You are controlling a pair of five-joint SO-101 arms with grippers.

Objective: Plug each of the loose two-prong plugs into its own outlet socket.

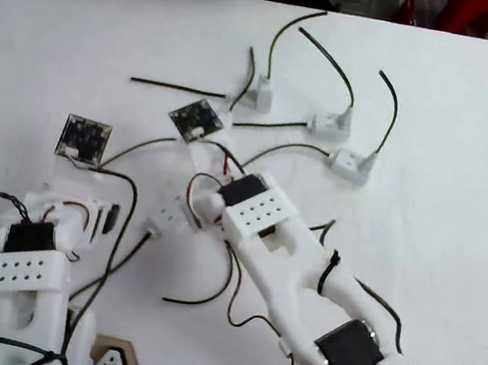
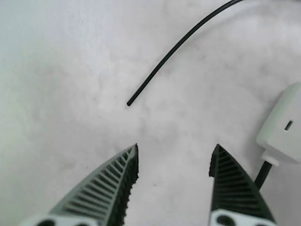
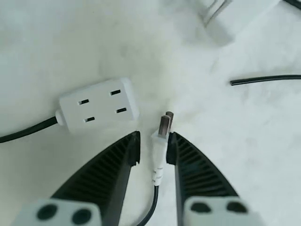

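White two-prong plug lies on the white table between the right gripper's parted black fingers, touching one. Its prongs are just beside a white four-slot outlet block, and a loose black wire end lies near. The left gripper hangs agape over bare tabletop.

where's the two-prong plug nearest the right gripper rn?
Right wrist view: the plug sits between the right gripper's open fingers, against one of them, just beside the white four-slot socket block, unplugged.

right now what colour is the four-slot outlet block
White plastic outlet block, black cord; best in the right wrist view.
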